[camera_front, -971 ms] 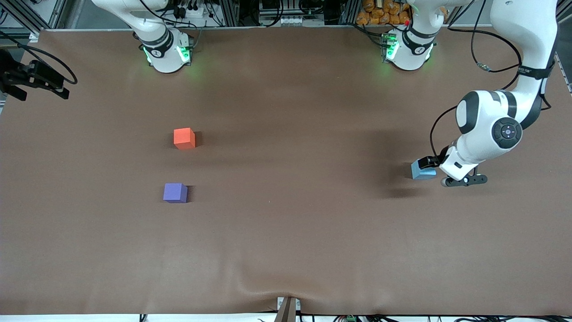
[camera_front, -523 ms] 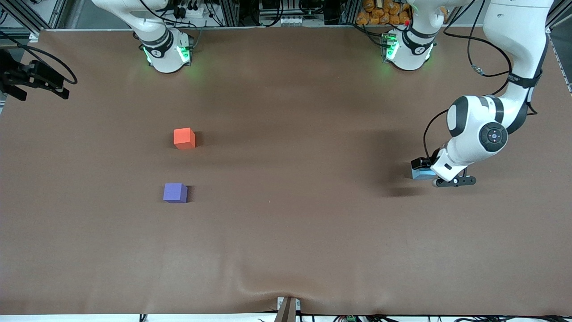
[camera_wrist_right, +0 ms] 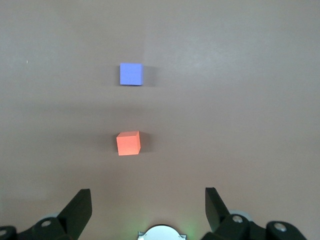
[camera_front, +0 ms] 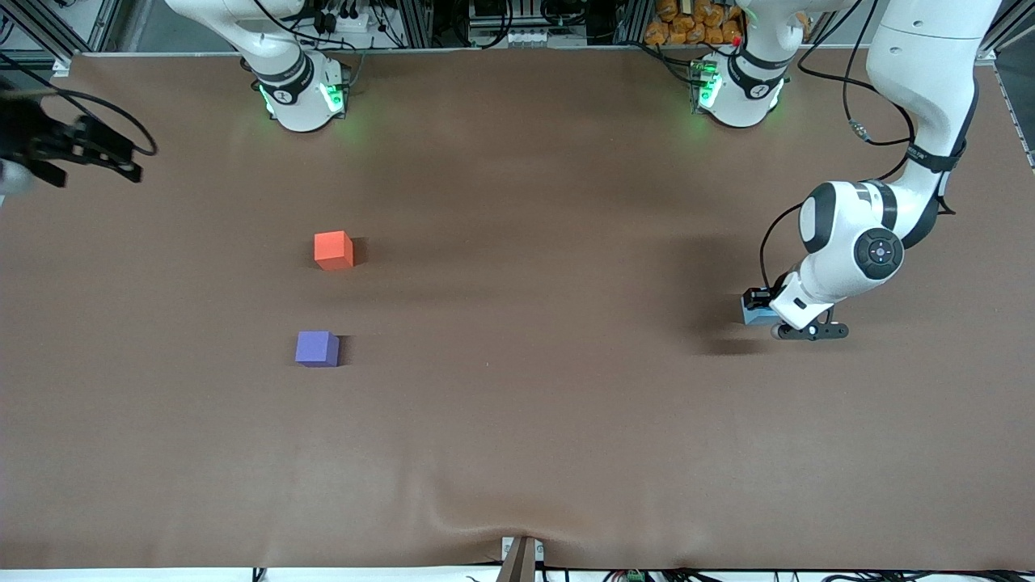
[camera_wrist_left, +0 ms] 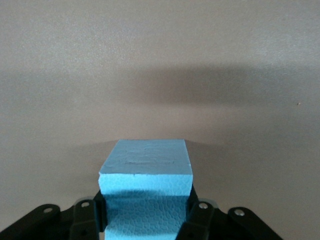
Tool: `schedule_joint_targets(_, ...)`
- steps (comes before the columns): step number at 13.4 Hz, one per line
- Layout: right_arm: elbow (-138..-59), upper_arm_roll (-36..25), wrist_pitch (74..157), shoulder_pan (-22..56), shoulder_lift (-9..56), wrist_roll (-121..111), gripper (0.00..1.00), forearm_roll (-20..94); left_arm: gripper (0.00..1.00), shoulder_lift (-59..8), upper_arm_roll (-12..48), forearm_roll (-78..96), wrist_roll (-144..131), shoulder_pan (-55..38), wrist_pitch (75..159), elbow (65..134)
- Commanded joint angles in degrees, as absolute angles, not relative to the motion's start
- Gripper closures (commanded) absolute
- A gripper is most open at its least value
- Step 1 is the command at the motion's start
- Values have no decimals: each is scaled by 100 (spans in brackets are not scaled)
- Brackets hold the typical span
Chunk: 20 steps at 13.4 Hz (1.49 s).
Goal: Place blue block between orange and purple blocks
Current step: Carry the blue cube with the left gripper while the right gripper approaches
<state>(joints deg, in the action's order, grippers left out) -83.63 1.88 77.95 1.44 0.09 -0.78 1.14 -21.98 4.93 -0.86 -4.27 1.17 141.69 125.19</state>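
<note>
The sky-blue block (camera_front: pixel 749 314) sits at the left arm's end of the table, mostly hidden under the left hand. In the left wrist view the blue block (camera_wrist_left: pixel 146 185) fills the space between the fingers (camera_wrist_left: pixel 197 217), which press its sides. My left gripper (camera_front: pixel 760 312) is shut on it at table level. The orange block (camera_front: pixel 333 250) and the purple block (camera_front: pixel 316 348) lie toward the right arm's end, purple nearer the front camera, with a bare gap between them. My right gripper (camera_front: pixel 121 162) waits open and empty, high at the table's edge, looking down on the orange block (camera_wrist_right: pixel 128 143) and the purple block (camera_wrist_right: pixel 131 74).
The brown table cover (camera_front: pixel 517 404) is bare between the blue block and the other two. The two arm bases (camera_front: pixel 303 93) (camera_front: pixel 736 89) stand along the table's edge farthest from the front camera.
My left arm has come down over the blue block, hiding most of it. My right gripper has shifted slightly. The orange and purple blocks have not moved.
</note>
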Motion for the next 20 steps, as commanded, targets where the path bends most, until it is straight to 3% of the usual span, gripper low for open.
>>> schedule_joint_targets(1, -8350, 158, 7743, 526, 149, -18, 0, 167, 100, -2162, 641, -79, -386, 88, 14238, 12472)
schedule_joint_targets(6, -8350, 158, 7813, 580, 816, -26, 0, 649, 100, -2214, 1187, -35, -1166, -551, 14116, 11674)
schedule_joint_targets(13, -8788, 141, 8094, 344, 1151, -18, 0, 1536, 100, -3751, 1178, -9, -4276, -2433, 12236, 8423)
schedule_joint_targets(16, -9192, 141, 9005, 360, 1212, -18, 0, 1871, 100, -3937, 1178, 9, -4990, -2864, 12199, 8184)
schedule_joint_targets(20, -9132, 149, 9858, 483, 1704, -114, 0, 1890, 100, -4367, 1125, 9, -5914, -3515, 12225, 7700)
